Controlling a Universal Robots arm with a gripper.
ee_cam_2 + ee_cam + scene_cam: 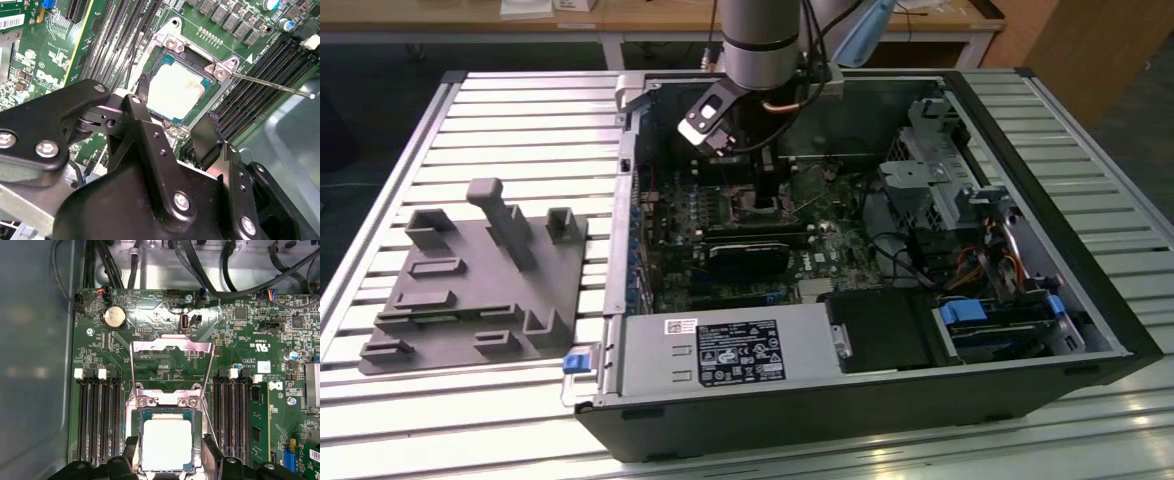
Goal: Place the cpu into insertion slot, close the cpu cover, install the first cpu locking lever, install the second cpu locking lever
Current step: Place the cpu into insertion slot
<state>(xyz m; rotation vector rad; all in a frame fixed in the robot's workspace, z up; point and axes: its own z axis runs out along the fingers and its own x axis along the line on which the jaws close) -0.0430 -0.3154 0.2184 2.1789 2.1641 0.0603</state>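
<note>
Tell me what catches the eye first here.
The pale cpu lies in the slot, and the open gripper hangs over it, a finger to each side. The silvery cover stands flipped up behind the slot. In the exterior view the arm reaches down into the open case.

Overhead light gives pale glare on the ribbed table (strongest nearest the camera), while the computer case interior is dim; the cpu face looks washed out.
</note>
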